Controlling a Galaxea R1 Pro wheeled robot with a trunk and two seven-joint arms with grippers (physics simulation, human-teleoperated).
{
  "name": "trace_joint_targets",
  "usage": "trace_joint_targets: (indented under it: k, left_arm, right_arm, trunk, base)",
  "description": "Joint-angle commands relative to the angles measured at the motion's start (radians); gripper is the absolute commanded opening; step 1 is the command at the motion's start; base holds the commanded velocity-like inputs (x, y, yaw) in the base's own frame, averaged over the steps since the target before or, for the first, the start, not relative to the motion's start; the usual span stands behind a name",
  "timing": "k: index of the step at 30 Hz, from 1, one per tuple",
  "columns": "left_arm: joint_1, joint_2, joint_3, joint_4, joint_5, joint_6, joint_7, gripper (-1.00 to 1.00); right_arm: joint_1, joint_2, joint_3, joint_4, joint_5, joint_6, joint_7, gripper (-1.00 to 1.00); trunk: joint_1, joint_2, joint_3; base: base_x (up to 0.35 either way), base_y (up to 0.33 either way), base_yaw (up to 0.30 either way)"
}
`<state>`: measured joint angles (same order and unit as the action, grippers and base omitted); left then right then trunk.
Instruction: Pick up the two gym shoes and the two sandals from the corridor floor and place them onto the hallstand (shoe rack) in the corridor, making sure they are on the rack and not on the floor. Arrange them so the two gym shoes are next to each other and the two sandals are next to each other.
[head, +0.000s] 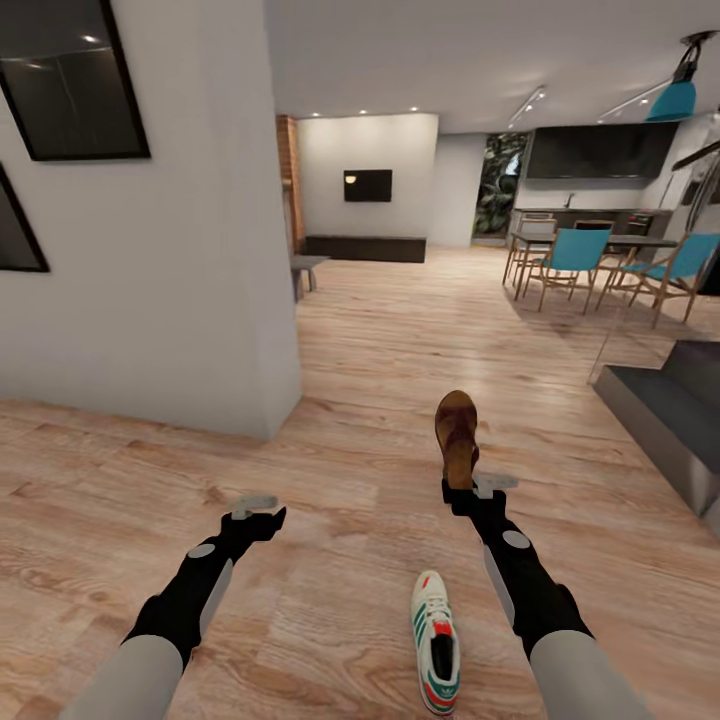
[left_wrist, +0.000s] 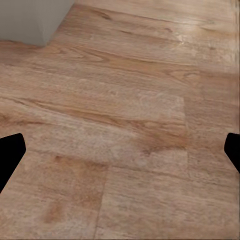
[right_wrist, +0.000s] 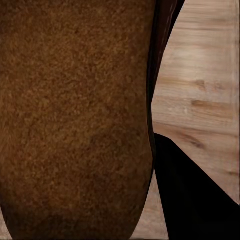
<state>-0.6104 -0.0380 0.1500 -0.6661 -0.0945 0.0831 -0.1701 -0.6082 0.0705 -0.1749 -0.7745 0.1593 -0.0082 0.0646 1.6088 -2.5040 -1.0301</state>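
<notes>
My right gripper (head: 462, 487) is shut on a dark brown sandal (head: 457, 433), which stands up from the fingers above the wood-plank corridor floor (head: 350, 520). Close up in the right wrist view, the sandal's brown sole (right_wrist: 75, 115) hides most of the floor. One white gym shoe (head: 437, 655) with green stripes and a black inside lies on the floor between my arms, near my right forearm. My left gripper (head: 258, 514) hangs open over bare planks, one dark fingertip (left_wrist: 11, 155) at each side of the frame. The hallstand is out of view.
A white wall corner (head: 270, 400) juts out ahead on the left. Grey steps (head: 665, 400) sit at the right. Further off are a dining table with teal chairs (head: 575, 255) and a dark low cabinet (head: 365, 248) under a wall screen. Open floor runs ahead.
</notes>
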Motion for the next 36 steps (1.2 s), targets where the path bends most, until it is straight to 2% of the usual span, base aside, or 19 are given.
trace_joint_targets:
  k: [1, 12, 27, 36]
  left_arm:
    - [0.000, -0.002, 0.008, -0.003, -0.010, 0.006, -0.009, 1.00]
    - [0.000, -0.002, 0.008, -0.003, -0.010, 0.007, -0.009, 1.00]
    - [0.000, -0.002, 0.009, -0.003, -0.010, 0.007, -0.009, 1.00]
    - [0.000, -0.002, 0.009, -0.003, -0.010, 0.007, -0.009, 1.00]
  right_arm:
    - [-0.001, 0.002, -0.006, 0.000, 0.008, -0.001, 0.006, -1.00]
    - [-0.001, 0.002, -0.006, -0.001, 0.008, 0.000, 0.006, -1.00]
    - [-0.001, 0.002, -0.006, -0.002, 0.008, 0.000, 0.006, -1.00]
    - [-0.001, 0.002, -0.006, 0.001, 0.008, -0.001, 0.006, -1.00]
  trunk:
    - [0.000, 0.000, 0.000]
    - [0.000, 0.000, 0.002]
    - [0.000, 0.000, -0.004]
    - [0.000, 0.000, -0.004]
  base:
    - [0.000, -0.248, -0.278]
    - [0.000, -0.276, -0.086]
    - [-0.065, -0.282, 0.198]
    - [-0.216, -0.231, 0.019]
